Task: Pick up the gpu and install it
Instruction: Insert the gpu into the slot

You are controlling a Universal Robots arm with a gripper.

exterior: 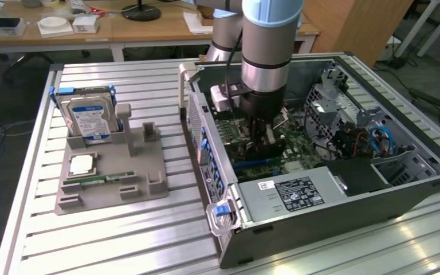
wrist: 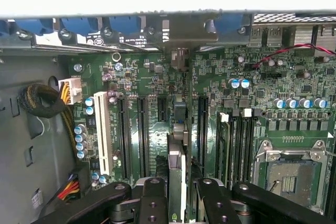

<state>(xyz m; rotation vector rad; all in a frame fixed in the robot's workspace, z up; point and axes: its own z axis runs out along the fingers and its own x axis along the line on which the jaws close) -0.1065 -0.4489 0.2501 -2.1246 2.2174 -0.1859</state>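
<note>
now gripper [wrist: 177,195] around gpu [wrist: 177,161]

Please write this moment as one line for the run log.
claw: shut on gpu | gpu: edge-on above motherboard slots | place: inside computer case

Open case top [exterior: 403,86] (cables [exterior: 361,140] alongside)

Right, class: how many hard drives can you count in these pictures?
1. The hard drive stands upright in the grey holder, to the exterior view's left of the computer case. The case's drive bays may hide others.
</note>
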